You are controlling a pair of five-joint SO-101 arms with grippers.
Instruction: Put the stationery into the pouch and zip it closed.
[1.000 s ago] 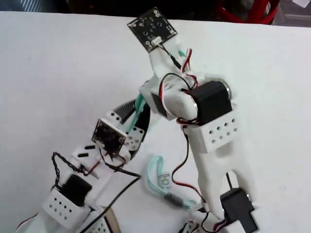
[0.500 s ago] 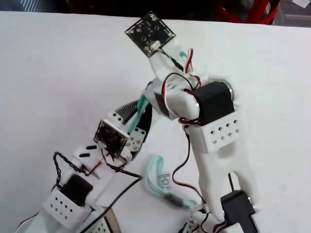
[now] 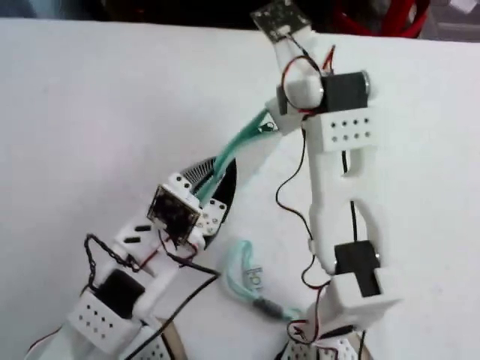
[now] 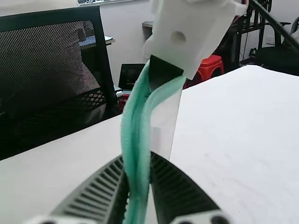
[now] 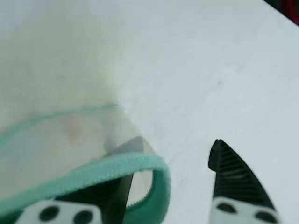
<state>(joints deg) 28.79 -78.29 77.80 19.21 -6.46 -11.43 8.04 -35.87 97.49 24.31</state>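
A clear pouch [image 3: 241,144] with teal trim hangs stretched between the two grippers above the white table [image 3: 90,112]. My left gripper [image 3: 214,178] is shut on its near end; the left wrist view has the black ribbed jaws [image 4: 138,186] pinching the teal edge [image 4: 135,135]. My right gripper [image 3: 268,124] is at the pouch's far end [image 4: 161,77]. In the right wrist view its fingers stand apart [image 5: 175,144]: one dark finger [image 5: 119,179] shows through the clear pouch [image 5: 70,135] by the teal edge [image 5: 98,172], the other [image 5: 233,172] is bare. A teal looped item [image 3: 241,275] with a grey end lies on the table.
Both arm bases crowd the table's near edge, with loose cables [image 3: 289,210] running between them. The table's far edge has a red object [image 3: 375,16] behind it. A black mesh chair [image 4: 51,70] stands beyond the table. Bare table lies to the left and right.
The right arm has swung toward the table's far side, taking the pouch's end with it, so the pouch is now drawn out long. The left gripper has stayed in place, still holding.
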